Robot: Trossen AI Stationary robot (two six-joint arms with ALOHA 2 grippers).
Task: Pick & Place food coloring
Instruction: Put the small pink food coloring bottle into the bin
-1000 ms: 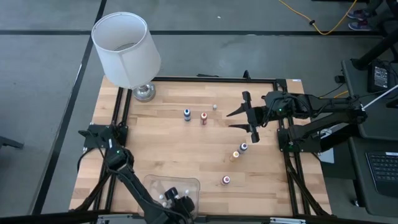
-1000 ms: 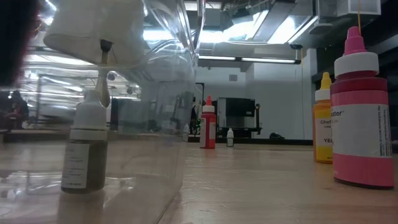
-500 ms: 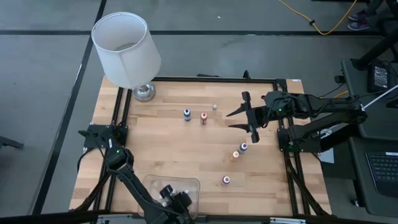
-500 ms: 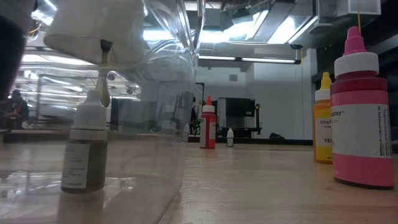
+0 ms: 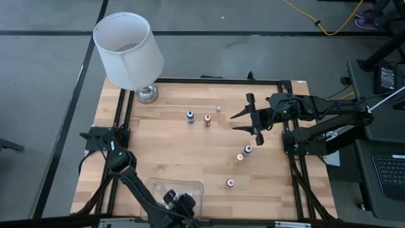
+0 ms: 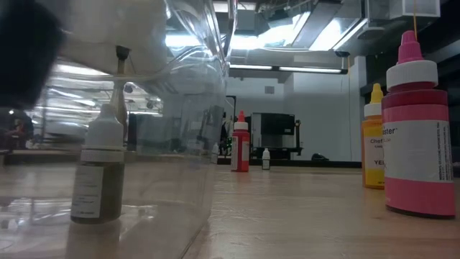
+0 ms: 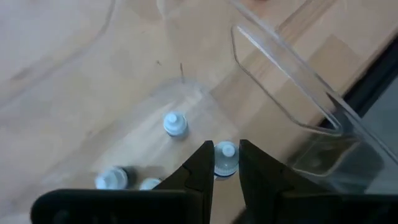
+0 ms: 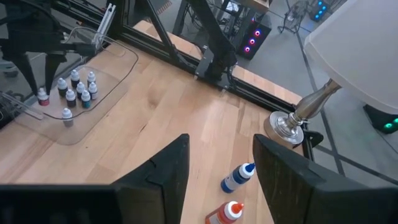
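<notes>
My left gripper (image 5: 173,201) reaches down into a clear container (image 5: 192,186) at the table's near edge and is shut on one food coloring bottle (image 7: 225,159). Other pale-topped bottles (image 7: 175,123) stand on the container's floor, also seen as a cluster (image 8: 76,88). On the wood stand a blue bottle (image 5: 190,116), a red one (image 5: 207,120), a dark purple one (image 5: 247,150), an orange one (image 5: 240,158) and a pink one (image 5: 230,183). My right gripper (image 5: 252,120) hangs open above the table's right side, over none of them. My left gripper pinches the bottle between its two fingers (image 7: 202,167), just under its pale cap (image 7: 226,150). The fingers slant down from above into the container. The bottle stands upright between them; whether its base rests on the container's floor I cannot tell.
A white-shaded lamp (image 5: 128,50) on a metal foot (image 5: 146,94) stands at the far left corner. A tiny white bottle (image 5: 218,108) sits near the far edge. A black frame (image 5: 120,120) borders the wooden table top. Bare wood lies across the middle and left.
My left gripper has rolled about the line it points along while staying over the container, still shut on the bottle. In the low view its dark shape has spread across the upper left. The bottles on the table have kept still.
</notes>
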